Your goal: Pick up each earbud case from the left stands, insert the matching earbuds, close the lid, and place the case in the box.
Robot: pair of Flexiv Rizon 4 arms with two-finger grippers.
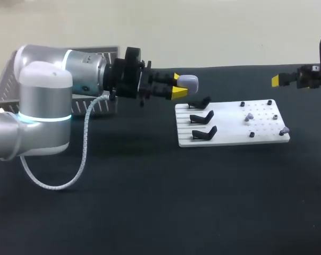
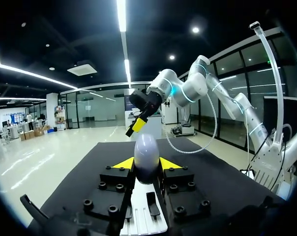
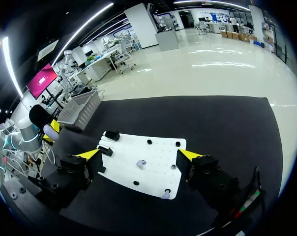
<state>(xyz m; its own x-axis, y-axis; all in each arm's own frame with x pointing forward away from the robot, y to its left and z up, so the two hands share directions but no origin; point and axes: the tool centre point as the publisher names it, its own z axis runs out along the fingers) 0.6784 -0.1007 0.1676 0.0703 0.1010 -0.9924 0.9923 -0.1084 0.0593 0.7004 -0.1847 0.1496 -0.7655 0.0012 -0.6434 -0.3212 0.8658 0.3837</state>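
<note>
Jaws: left gripper [image 1: 178, 85] pinched on the earbud case [image 1: 188, 82], right gripper [image 3: 139, 155] spread wide.
The left arm [image 1: 43, 106] is stretched level over the table [image 1: 150, 202]; the white board [image 3: 148, 177] is seen beneath the spread jaws, the case held between the pinched ones.

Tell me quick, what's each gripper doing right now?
Left gripper: shut on an earbud case.
Right gripper: open, holding nothing.
</note>
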